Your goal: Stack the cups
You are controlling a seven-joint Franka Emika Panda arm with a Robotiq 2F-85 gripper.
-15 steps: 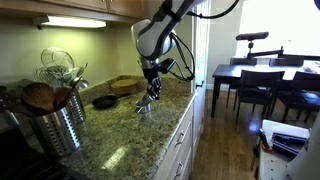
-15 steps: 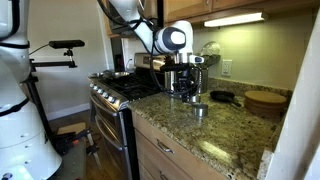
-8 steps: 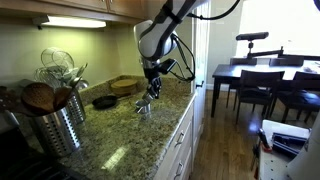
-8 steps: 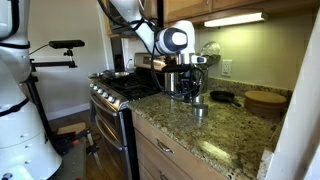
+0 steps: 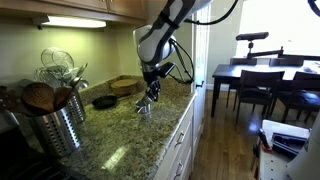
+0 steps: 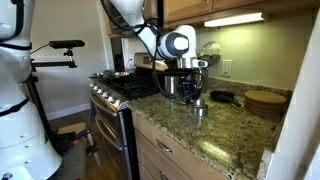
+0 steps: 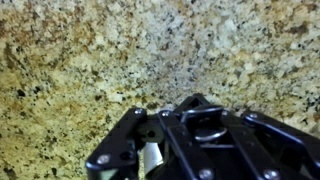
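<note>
My gripper (image 5: 149, 95) hangs fingers-down over the granite counter, also seen in an exterior view (image 6: 195, 93). A small shiny silver cup (image 5: 143, 107) stands on the counter directly under it; it shows in both exterior views (image 6: 197, 108). In the wrist view the black fingers (image 7: 150, 125) are drawn together, with the gripper (image 7: 190, 108) closed round a silver cup rim (image 7: 207, 127) lodged between them. A silver piece (image 7: 150, 158) shows through the left linkage. Whether the held cup touches the cup below cannot be told.
A ribbed steel utensil canister (image 5: 55, 125) stands at the near left. A small black skillet (image 5: 104, 101) and a round wooden box (image 5: 126, 85) sit behind the cups. The stove (image 6: 125, 90) is beside the counter. The counter edge (image 5: 178, 125) drops off to the right.
The upper arm and wrist have shifted slightly. The gripper stays over the same spot above the counter cup, still closed.
</note>
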